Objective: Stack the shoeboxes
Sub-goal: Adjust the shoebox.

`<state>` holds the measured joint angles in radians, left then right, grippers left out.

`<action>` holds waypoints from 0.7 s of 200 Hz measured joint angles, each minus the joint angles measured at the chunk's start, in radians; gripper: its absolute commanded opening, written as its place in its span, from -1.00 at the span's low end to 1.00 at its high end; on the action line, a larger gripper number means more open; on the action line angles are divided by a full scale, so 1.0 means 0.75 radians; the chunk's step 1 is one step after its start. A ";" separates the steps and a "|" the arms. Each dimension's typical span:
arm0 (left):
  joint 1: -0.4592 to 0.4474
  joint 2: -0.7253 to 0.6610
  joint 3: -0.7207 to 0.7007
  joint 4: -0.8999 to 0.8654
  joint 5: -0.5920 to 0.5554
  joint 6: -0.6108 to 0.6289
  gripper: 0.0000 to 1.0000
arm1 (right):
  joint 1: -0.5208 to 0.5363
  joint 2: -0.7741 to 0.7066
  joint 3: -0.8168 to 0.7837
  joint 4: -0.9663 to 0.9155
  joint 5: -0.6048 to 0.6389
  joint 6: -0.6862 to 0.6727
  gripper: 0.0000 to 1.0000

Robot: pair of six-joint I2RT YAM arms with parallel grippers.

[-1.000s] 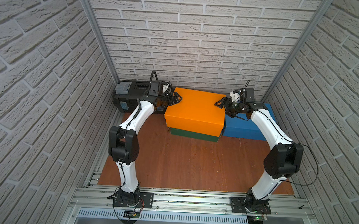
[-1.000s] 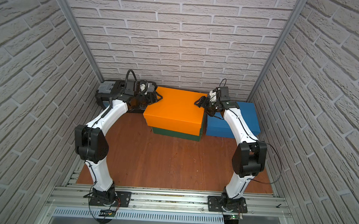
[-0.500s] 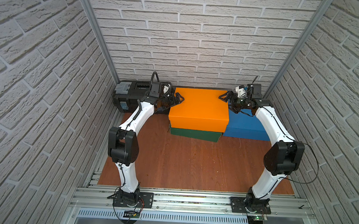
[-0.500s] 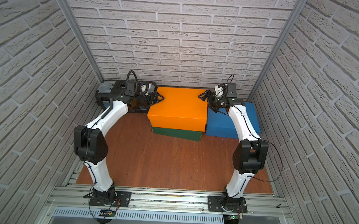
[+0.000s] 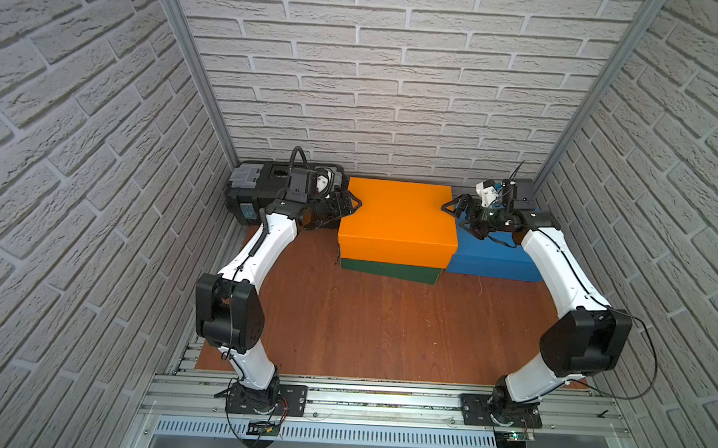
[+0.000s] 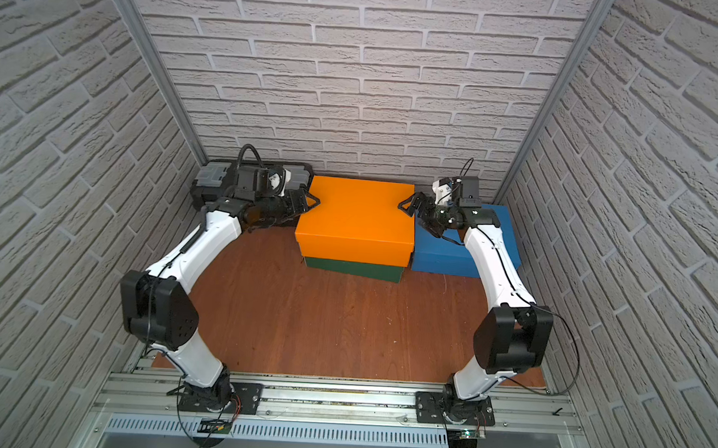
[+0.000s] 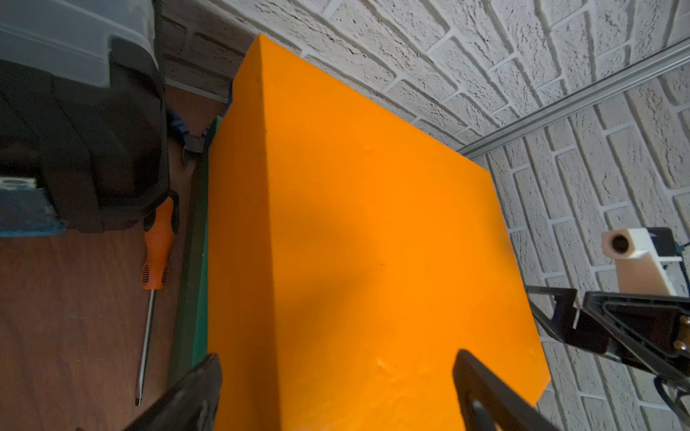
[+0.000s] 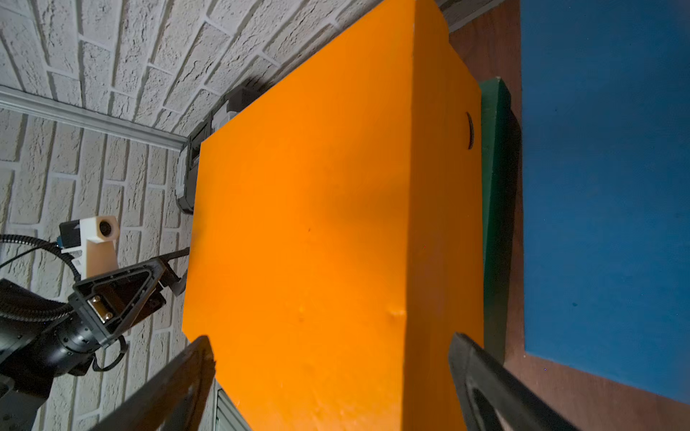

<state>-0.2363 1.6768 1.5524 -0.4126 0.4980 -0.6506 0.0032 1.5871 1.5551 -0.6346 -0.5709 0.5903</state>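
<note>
Centre: your spread left gripper (image 5: 351,202) and right gripper (image 5: 449,208) are flanking the orange cardboard shoebox (image 5: 397,218) atop the dark green cardboard shoebox (image 5: 388,270).

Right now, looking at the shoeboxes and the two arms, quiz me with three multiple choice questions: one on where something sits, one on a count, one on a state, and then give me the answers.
1. The orange shoebox rests on: A the dark green shoebox; B the toolbox; C the floor.
2. Shoeboxes in view: A two; B three; C four.
3. The left gripper and right gripper are: A open; B shut on a lid; C out of view.
Answers: 1 A, green shows directly under orange in both top views. 2 B, orange, dark green and the blue shoebox. 3 A, each wrist view shows jaws standing wide apart.
</note>
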 measured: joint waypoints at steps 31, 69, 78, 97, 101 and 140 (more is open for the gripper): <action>-0.012 -0.013 -0.005 -0.013 0.002 0.009 0.84 | 0.030 -0.049 -0.080 0.028 -0.027 0.012 0.77; -0.029 0.005 -0.004 -0.008 -0.029 -0.004 0.77 | 0.073 -0.047 -0.156 0.067 0.006 0.042 0.73; -0.029 0.022 0.002 -0.003 -0.035 -0.011 0.76 | 0.076 -0.047 -0.165 0.081 0.013 0.050 0.72; -0.030 0.076 0.034 0.003 -0.042 -0.021 0.76 | 0.078 -0.047 -0.180 0.104 0.026 0.068 0.70; -0.030 0.087 0.043 0.002 -0.044 -0.021 0.76 | 0.079 -0.047 -0.181 0.105 0.028 0.071 0.69; -0.038 0.187 0.144 0.007 -0.055 -0.020 0.75 | 0.080 -0.046 -0.182 0.108 0.051 0.082 0.65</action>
<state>-0.2649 1.8168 1.6604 -0.4076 0.4568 -0.6659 0.0635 1.5524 1.4189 -0.5537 -0.5323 0.6521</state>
